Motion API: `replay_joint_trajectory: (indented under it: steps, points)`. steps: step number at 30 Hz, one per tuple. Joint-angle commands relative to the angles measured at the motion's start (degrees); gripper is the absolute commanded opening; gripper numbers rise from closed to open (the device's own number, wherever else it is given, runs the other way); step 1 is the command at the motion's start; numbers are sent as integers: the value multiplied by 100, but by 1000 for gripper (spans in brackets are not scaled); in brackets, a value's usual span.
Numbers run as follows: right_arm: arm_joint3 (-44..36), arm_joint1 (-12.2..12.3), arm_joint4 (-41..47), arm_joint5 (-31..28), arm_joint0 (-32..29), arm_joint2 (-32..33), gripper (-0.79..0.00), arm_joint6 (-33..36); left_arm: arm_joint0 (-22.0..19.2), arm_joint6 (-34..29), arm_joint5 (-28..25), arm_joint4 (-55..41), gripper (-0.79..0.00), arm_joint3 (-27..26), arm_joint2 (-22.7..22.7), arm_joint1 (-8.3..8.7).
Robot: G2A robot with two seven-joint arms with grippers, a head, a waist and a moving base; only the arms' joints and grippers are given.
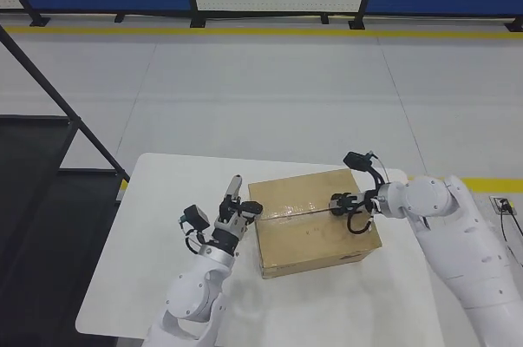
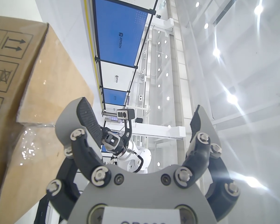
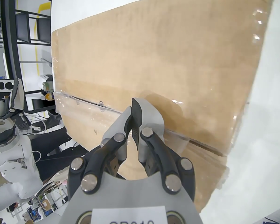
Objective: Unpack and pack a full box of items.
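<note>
A closed cardboard box (image 1: pixel 313 224) is sitting near the middle of the white table (image 1: pixel 157 260), with clear tape (image 3: pixel 84 110) running along its top seam. The left gripper (image 2: pixel 144 122) is standing at the box's side wall on that arm's side. Its fingers (image 2: pixel 88 117) are spread wide and holding nothing, one of them just beside the cardboard. The right gripper (image 3: pixel 135 117) is poised over the box's top at the opposite end, close to the taped seam, with its pads pressed together and nothing visible between them.
</note>
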Motion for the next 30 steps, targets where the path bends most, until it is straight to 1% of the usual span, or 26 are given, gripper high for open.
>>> replay_joint_trajectory:
  steps: [1,13,18,23,27,30]
  points:
    - [41,-39,27,-8,90,-144,-785,14,6,-5,3,-21,0,-5,-31,4]
    - [514,-347,155,-74,662,-1042,-785,42,36,-14,-20,-107,0,-41,-178,29]
    - [647,-469,235,-220,818,-1322,-785,3,54,-13,-12,-124,0,-37,-217,38]
    - [652,-578,285,-383,906,-1560,-785,-68,69,-19,-22,-132,0,-34,-264,49]
    - [579,-658,413,-628,936,-1708,-785,-122,74,-1,-13,-163,0,-55,-336,60]
    - [499,-722,377,-613,979,-1855,-785,-147,63,-3,0,-188,0,-82,-390,68]
